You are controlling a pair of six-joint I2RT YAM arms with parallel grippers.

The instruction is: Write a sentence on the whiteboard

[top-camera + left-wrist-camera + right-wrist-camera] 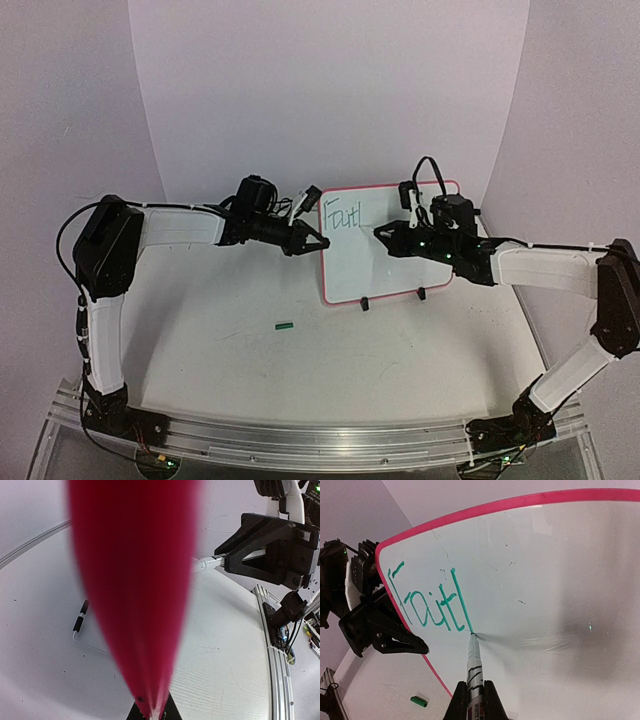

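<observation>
At the bottom of the top view we see the left arm (110, 260) and right arm (560, 275) rise from the near edge of the table (300, 390) and fold inward. A small green piece (285, 324) lies lower centre. The left jaws clamp the left rim of the whiteboard (400, 265), centre right. The right jaws grip a marker (475, 667), its tip touching the board beside the sentence (430, 607), which reads "Fait" plus one upright stroke. A pale curved backdrop (330, 80) fills the top.
</observation>
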